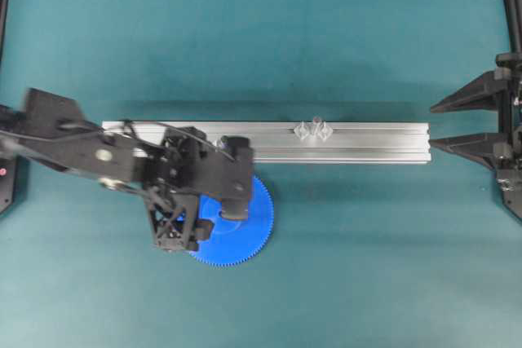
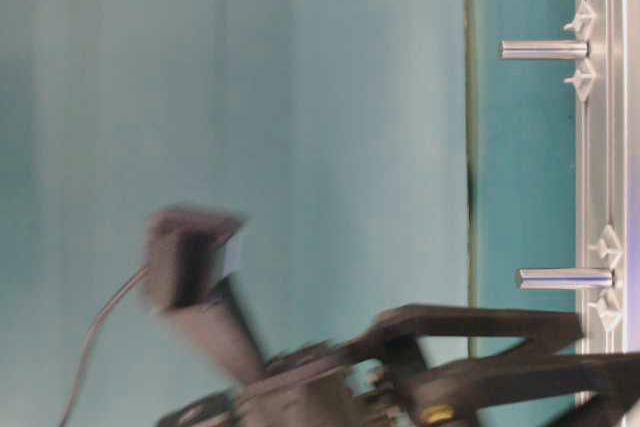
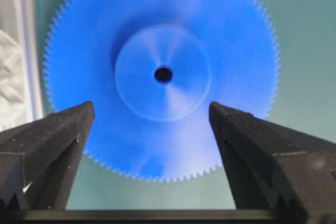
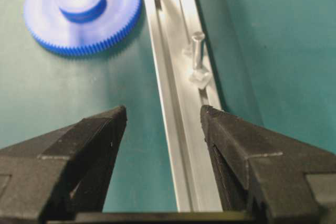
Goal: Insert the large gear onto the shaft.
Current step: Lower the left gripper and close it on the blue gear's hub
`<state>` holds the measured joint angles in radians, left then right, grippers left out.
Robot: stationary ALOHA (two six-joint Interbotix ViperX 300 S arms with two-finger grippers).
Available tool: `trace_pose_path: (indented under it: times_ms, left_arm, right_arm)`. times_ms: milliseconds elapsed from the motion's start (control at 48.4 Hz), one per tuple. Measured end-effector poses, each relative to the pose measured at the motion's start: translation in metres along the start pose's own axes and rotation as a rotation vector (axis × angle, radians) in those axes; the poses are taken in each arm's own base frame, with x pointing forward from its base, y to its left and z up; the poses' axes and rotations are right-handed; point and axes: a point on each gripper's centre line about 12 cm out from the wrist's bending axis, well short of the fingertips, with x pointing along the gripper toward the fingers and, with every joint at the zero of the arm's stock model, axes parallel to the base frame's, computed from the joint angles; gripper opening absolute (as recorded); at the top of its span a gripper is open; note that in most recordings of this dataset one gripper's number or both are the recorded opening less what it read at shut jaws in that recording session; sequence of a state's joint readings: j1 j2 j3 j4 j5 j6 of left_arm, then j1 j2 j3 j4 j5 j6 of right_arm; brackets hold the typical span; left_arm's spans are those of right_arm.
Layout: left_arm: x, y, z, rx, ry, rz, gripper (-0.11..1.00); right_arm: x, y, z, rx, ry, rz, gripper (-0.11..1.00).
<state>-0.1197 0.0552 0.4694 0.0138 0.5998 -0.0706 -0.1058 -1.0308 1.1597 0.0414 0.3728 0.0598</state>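
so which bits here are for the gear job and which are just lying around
For the job:
- blue gear
- shaft
- left gripper, open over the gear

Just there:
- metal rail
- second post
- right gripper, open, idle

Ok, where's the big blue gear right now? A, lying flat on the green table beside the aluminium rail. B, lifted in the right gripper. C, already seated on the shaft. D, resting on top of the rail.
A: the large gear lies flat on the table next to the rail, under the open left gripper, while the shaft on the rail stands bare.
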Motion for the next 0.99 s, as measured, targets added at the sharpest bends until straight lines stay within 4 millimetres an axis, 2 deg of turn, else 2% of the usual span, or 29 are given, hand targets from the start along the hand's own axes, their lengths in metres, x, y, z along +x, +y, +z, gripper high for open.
trace_pose_path:
  times_ms: [310,992]
  left_arm:
    - [0.019,0.0,0.005,0.028,0.057,0.003,0.91]
    - [0.029,-0.001,0.011,0.026,0.061,0.004,0.93]
  right_arm:
    - [0.0,-0.001,-0.003,-0.006,0.004,-0.003,0.69]
    - [-0.002,-0.001,-0.005,-0.007,-0.008,-0.002,0.69]
